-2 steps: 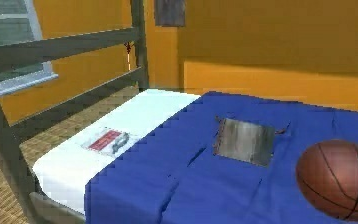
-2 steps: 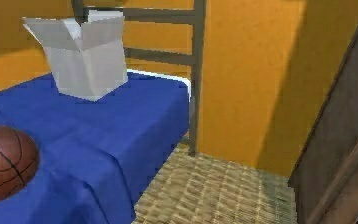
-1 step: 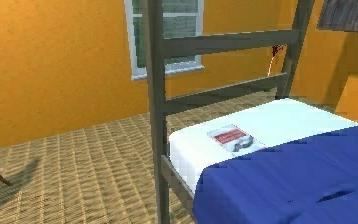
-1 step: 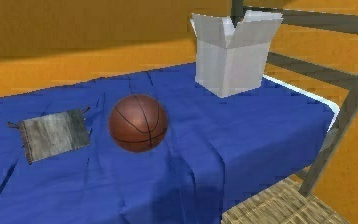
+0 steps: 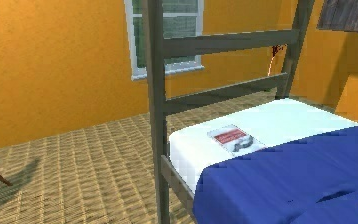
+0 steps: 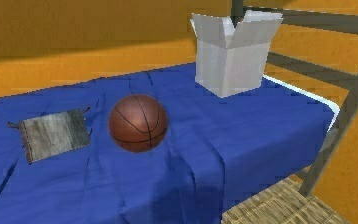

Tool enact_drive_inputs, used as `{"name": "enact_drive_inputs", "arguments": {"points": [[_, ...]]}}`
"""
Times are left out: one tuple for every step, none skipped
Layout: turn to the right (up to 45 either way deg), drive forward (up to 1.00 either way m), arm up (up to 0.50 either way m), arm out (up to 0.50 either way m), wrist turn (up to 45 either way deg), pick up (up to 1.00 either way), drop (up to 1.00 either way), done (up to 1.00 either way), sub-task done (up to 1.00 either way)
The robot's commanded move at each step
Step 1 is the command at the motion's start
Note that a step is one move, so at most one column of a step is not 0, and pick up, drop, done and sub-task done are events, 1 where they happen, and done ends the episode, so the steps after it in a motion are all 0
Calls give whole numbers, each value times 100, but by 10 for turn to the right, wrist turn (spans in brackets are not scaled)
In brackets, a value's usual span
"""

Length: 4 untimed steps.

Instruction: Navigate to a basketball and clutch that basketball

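Observation:
A brown-orange basketball (image 6: 138,122) with dark seams lies on a bed's blue cover (image 6: 217,150), left of the arm side view's middle. The same bed (image 5: 287,160) fills the forward view's lower right, with a white sheet at its far end and the blue cover nearer.
An open white cardboard box (image 6: 233,52) stands on the bed beyond the ball. A grey flat book-like thing (image 6: 55,135) lies to its left. The bed's grey post and rails (image 5: 157,90) rise in the forward view, where a small booklet (image 5: 234,138) lies on the sheet. Orange walls, a window (image 5: 167,35), woven floor (image 5: 77,170).

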Motion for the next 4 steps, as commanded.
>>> {"name": "enact_drive_inputs", "arguments": {"points": [[0, 0, 38, 0, 0, 0, 0, 0, 0], [0, 0, 0, 28, 0, 0, 0, 0, 0], [0, 0, 0, 0, 450, 0, 0, 0, 0], [0, 0, 0, 0, 450, 0, 0, 0, 0]]}}
